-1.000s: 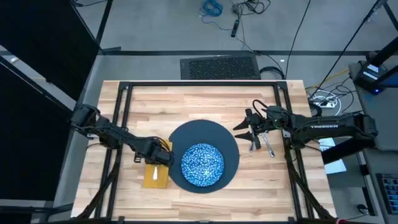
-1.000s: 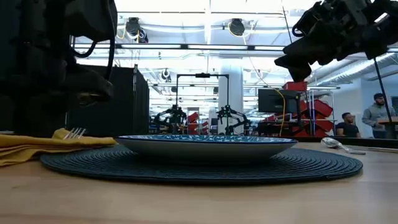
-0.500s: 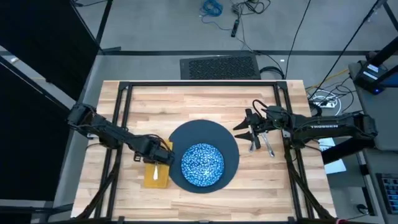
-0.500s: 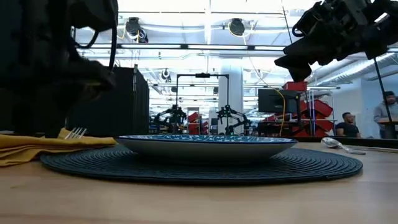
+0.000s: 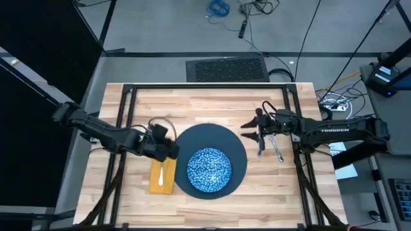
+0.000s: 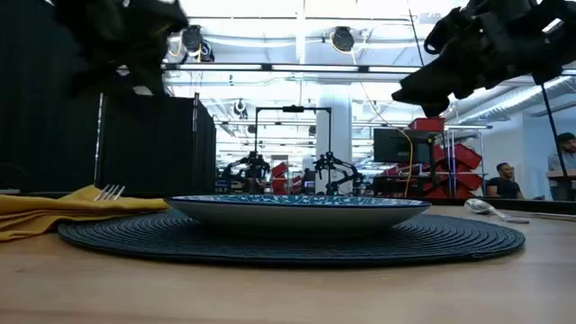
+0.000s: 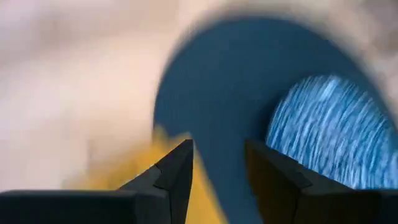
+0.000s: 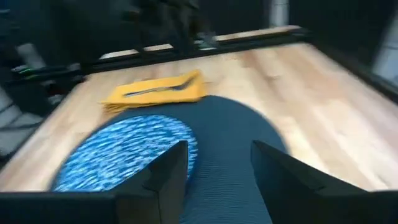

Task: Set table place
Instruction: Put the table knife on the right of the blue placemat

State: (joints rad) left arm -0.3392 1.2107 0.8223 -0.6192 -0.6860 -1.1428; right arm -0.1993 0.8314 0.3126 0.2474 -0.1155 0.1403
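A dark blue-grey round placemat (image 5: 221, 138) lies on the table (image 5: 212, 102), and the blue-and-white speckled dish (image 5: 209, 170) sits on its near half. Left of the placemat the mustard-yellow napkin (image 5: 160, 181) lies flat with the silver fork (image 5: 161, 172) on top. A knife (image 5: 260, 146) and a spoon (image 5: 277, 151) lie side by side right of the placemat. My left gripper (image 5: 173, 151) hovers open above the napkin's far end and the placemat's left rim. My right gripper (image 5: 248, 131) stands open above the placemat's right rim, beside the knife. Neither gripper holds anything.
A black metal frame (image 5: 128, 122) runs around the tabletop, with rails along both sides. Bare wood lies beyond the placemat toward the far edge. People stand in the room behind the table (image 6: 549, 166).
My left gripper has risen from just above the napkin and shifted slightly toward the table's far side, staying open. The napkin and the fork have stayed in place.
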